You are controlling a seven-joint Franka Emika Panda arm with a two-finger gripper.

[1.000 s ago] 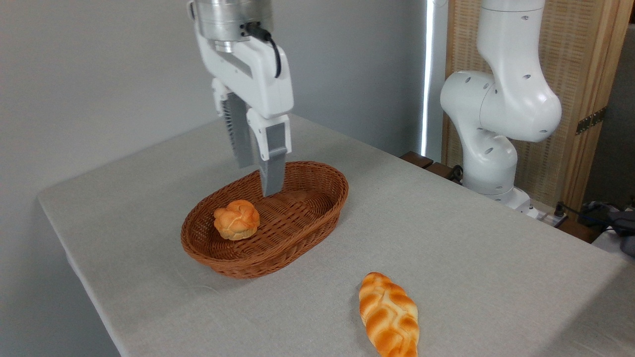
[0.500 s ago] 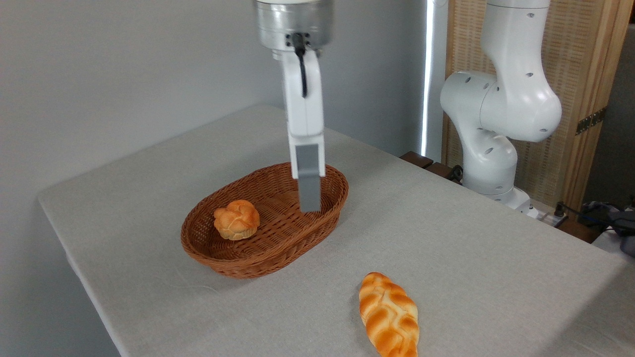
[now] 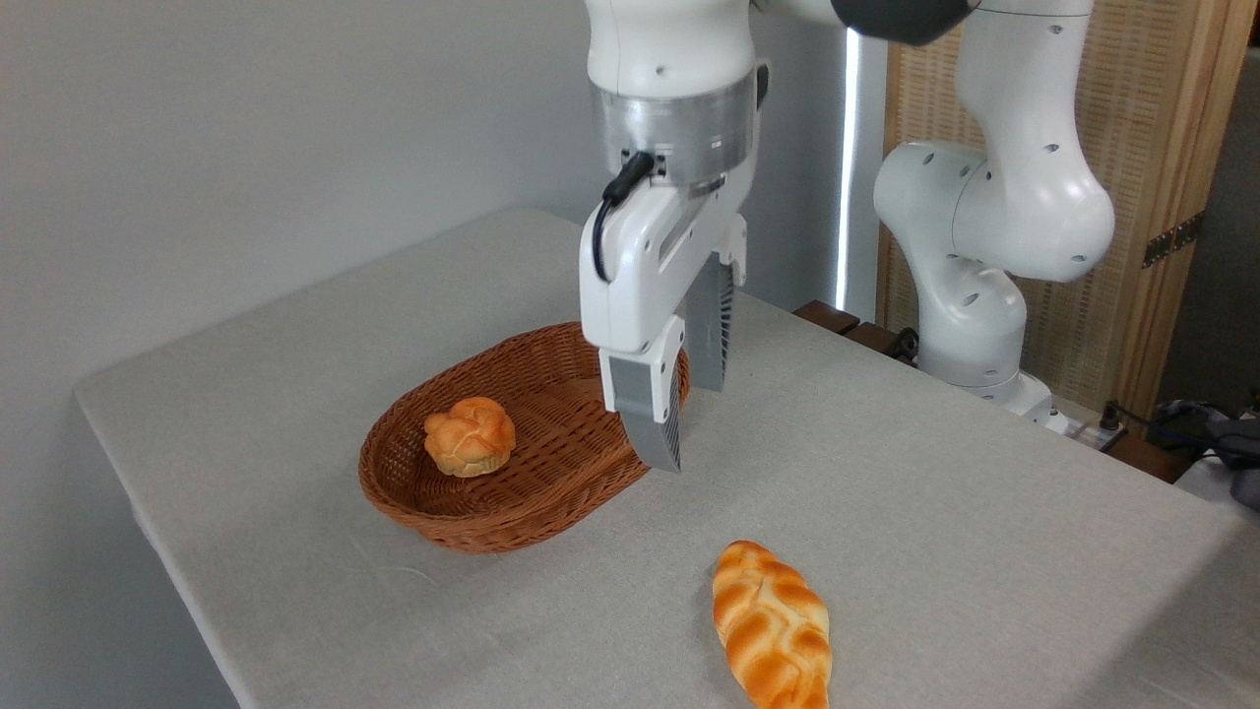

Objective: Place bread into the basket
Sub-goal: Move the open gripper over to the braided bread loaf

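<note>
Right now the end effector (image 3: 679,423) hangs over the right end of the basket (image 3: 463,512), fingers pointing down w/ a clear gap between them, so spread and holding nothing. One finger (image 3: 652,418) sits nearer the camera, the other behind it by the basket rim. The bread (image 3: 773,625), the long braided loaf, lies flat on the table (image 3: 935,492) near the front edge, well apart from the basket and below-right of the end effector in the pic. Its lower tip runs off the bottom of the frame. A small round bun (image 3: 470,435) already rests inside the basket, left part.

Step in hand, by my read: approach, i.e. getting the arm over to the loaf; pickup not yet done. Next move prob needs the end effector carried toward the front of the table, lined up across the loaf's narrow width near its middle, then lowered around it & closed. Loaf looks glossy, so an off-centre pinch may slip or tilt. Basket has free room right of the bun for the drop
</note>
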